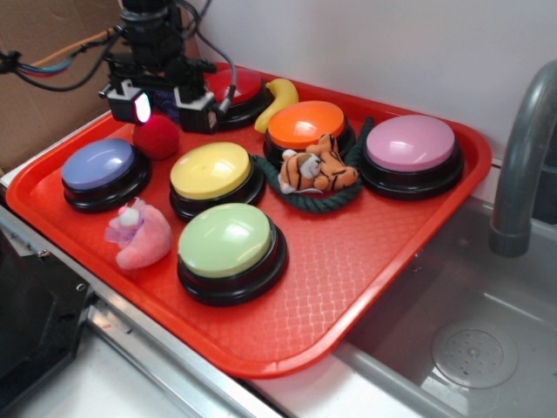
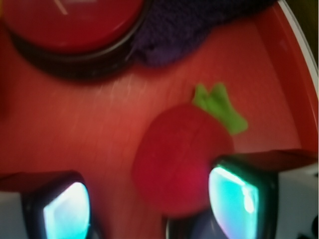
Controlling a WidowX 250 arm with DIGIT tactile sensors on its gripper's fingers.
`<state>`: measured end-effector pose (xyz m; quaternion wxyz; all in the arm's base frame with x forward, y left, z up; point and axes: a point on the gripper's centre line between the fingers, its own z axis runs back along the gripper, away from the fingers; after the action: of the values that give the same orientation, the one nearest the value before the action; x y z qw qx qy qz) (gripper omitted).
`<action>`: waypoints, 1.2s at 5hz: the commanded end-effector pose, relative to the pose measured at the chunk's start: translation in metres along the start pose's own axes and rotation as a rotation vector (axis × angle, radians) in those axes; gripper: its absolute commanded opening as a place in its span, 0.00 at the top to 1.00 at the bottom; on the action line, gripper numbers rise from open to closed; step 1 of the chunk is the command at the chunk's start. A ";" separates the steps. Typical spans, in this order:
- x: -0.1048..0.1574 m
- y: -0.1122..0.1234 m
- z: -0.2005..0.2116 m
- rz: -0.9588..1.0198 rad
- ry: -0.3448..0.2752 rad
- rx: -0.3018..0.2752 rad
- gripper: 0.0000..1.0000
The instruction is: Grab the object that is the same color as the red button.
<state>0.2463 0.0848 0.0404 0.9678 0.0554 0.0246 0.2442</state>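
- Small fuzzy red ball (image 2: 182,159) (green leafy tuft on top): on red tray (image 1: 365,270), just in front of red button (image 1: 235,85), beside blue button (image 1: 98,165).
- Gripper (image 2: 149,201): above ball, jaws wide, ball off-centre against one pad (image 2: 232,201); nothing held, presumably lined up for closing.

Exterior view: raised, off the tray's (image 1: 418,287) front corner, angled down across the whole tray, moderately near. Wrist view: mounted on the gripper (image 2: 149,204), facing straight down, very close, blurred. Shared: red ball (image 1: 157,138) (image 2: 182,159), red button (image 1: 237,87) (image 2: 75,25), tray floor.
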 end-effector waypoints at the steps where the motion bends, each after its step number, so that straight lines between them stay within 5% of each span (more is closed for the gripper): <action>1: 0.013 0.015 -0.013 0.042 -0.017 0.068 0.00; 2: 0.012 0.020 -0.017 0.056 -0.014 0.075 1.00; 5: 0.001 0.015 0.019 -0.001 -0.050 0.039 1.00; 6: -0.015 -0.015 0.054 -0.107 -0.116 -0.030 1.00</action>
<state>0.2444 0.0530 0.0787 0.9795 0.0536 -0.0021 0.1941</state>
